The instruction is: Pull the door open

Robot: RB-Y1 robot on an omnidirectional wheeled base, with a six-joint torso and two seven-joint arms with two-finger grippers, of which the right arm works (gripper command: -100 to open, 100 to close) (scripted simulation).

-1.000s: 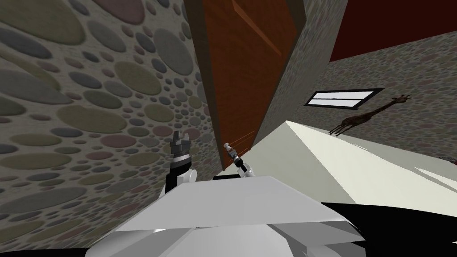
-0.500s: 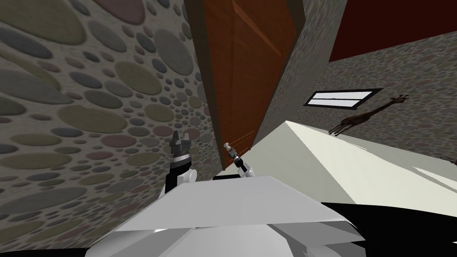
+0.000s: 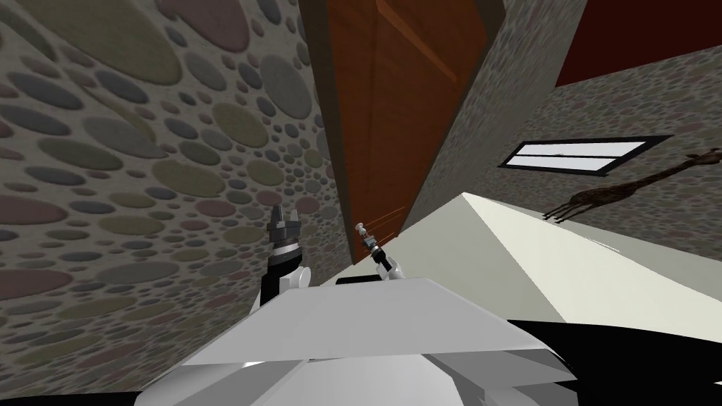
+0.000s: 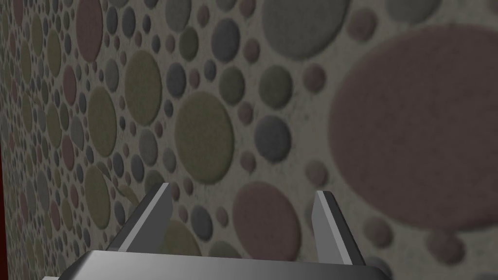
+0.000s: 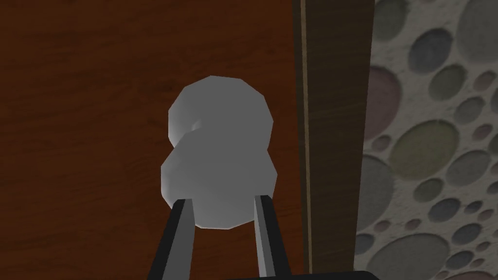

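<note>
R claw (image 5: 221, 199) clenched on grey knob (image 5: 219, 146) at edge of brown door (image 5: 97, 121): knob looks smooth, prob slippery, door stiff & heavy, so grip knob deep; L claw (image 4: 243, 190) released, facing spotted wall (image 4: 204, 131).

Knob (image 5: 219, 141): grey, on brown door (image 5: 97, 121);
Right gripper (image 5: 220, 200): fingers press its sides, it seems;
Frame (image 5: 335, 121): dark, between door and pebbled wall (image 5: 428, 146)
</note>
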